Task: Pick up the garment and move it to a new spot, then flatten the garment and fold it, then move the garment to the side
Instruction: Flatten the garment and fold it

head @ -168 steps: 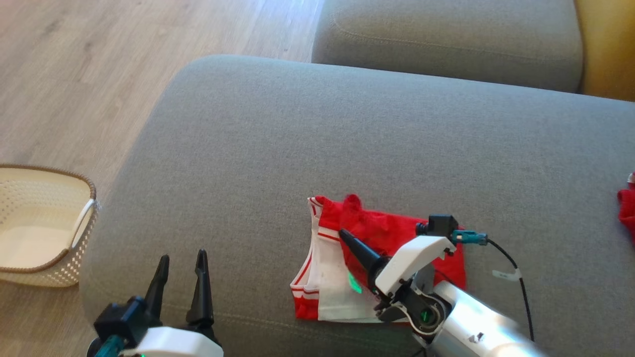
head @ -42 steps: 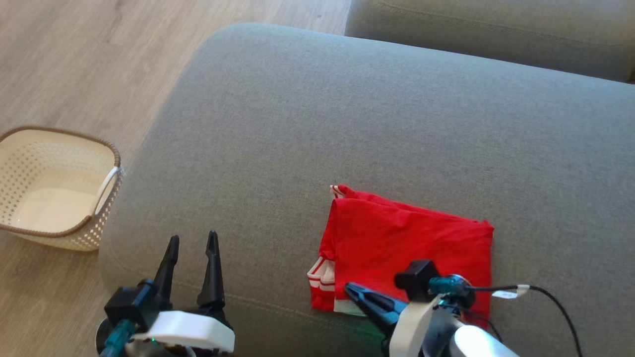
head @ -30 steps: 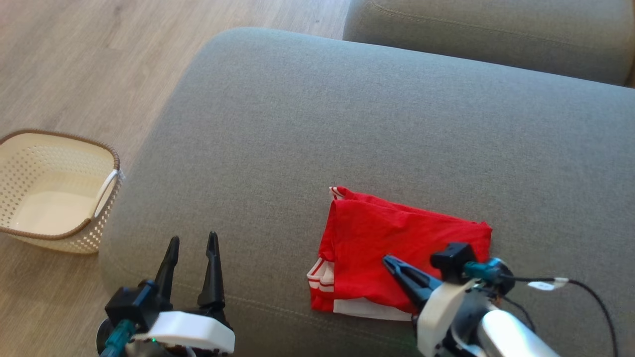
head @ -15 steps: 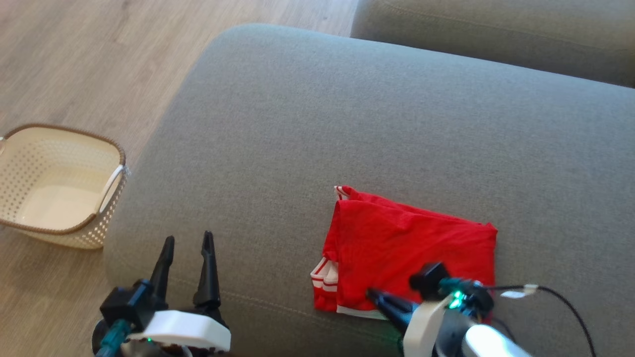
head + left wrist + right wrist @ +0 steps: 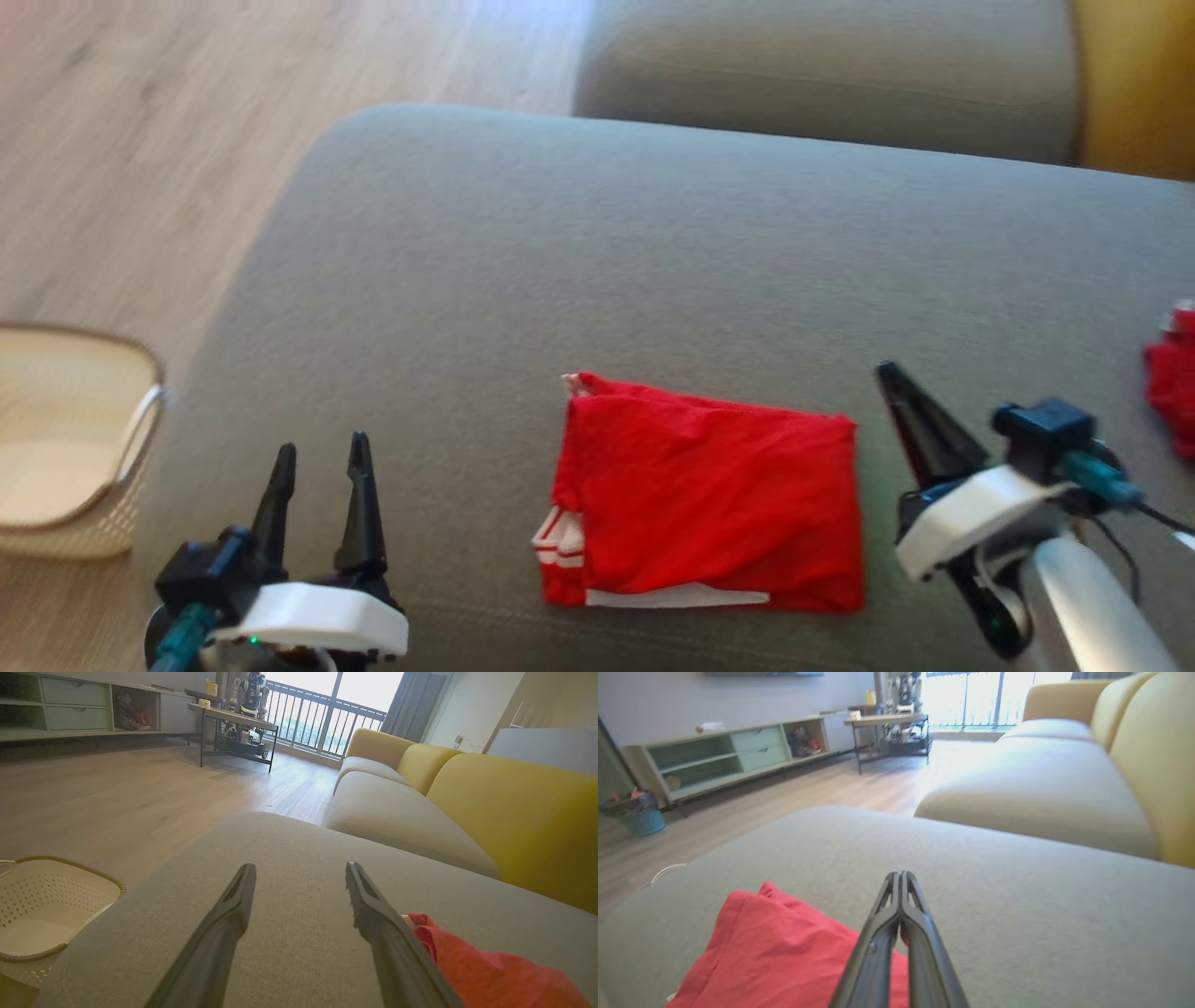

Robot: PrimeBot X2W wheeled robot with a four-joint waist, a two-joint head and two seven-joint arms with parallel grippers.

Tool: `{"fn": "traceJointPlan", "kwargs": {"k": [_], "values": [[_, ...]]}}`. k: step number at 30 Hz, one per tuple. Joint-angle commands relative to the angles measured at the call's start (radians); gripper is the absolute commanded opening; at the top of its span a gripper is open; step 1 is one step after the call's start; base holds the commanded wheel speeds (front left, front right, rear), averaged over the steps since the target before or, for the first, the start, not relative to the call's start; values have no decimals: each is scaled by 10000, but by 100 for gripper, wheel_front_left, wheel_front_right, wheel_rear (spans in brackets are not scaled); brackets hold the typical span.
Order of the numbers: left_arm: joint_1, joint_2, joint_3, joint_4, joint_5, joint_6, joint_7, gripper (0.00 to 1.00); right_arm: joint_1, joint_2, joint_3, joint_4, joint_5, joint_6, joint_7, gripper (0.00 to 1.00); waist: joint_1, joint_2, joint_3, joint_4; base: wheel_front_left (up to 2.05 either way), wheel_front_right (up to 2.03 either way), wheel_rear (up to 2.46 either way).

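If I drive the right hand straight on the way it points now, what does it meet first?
Probably the bare sofa cushion: the shut right hand points across it, with the folded red garment off to its left, out of line. Depth is unclear.

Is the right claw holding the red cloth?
No, the right gripper is shut on nothing, its fingers pointing past the red garment beside it.

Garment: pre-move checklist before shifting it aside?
1. Fold: garment folded flat on cushion: ok.
2. Free arm: left gripper open, empty, apart from garment: ok.
3. Other arm: right gripper shut, empty, right of garment: ok.
4. Grip on garment: not ok, none yet.
5. Bare cushion left of garment: ok.
6. Obstacle: red item at cushion's right, identity: cannot tell.
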Motion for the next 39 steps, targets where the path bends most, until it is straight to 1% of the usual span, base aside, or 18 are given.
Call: {"fn": "traceJointPlan", "kwargs": {"k": [1,4,8,14,15,16,23,39], "values": [[-352,-36,415,-379,88,-51,-124,100,39,121,-148,-551,-278,-4,-145,0,0,0,-211,-415,0,0,0],[-362,-36,640,-484,-287,-55,-124,100,431,370,-889,-1196,-848,-4,-205,0,0,0,-294,-775,0,0,0],[-472,-36,797,-625,-263,-78,-124,100,995,433,-1389,-2055,-1671,-4,-369,0,0,0,-313,-1071,0,0,0],[-381,-36,782,-548,-263,-146,-124,100,1543,892,-2557,-2531,-2193,-4,-504,0,0,0,-334,-1350,0,0,0],[-335,-36,738,-501,-274,-155,-124,100,1593,980,-2743,-2547,-2253,-4,-529,84,0,0,-337,-1371,0,0,0],[-289,-36,699,-453,-290,-156,-124,100,1647,1057,-2875,-2508,-2290,-4,-541,100,0,0,-342,-1389,0,0,0],[-80,-36,331,-115,-388,-182,-124,100,1771,1258,-3138,-2212,-2319,-4,-618,100,0,0,-362,-1412,0,0,0],[-121,-36,335,-49,-303,-170,-124,100,1696,1273,-3092,-2004,-1853,-4,-690,100,0,0,-378,-1404,0,0,0]]}}
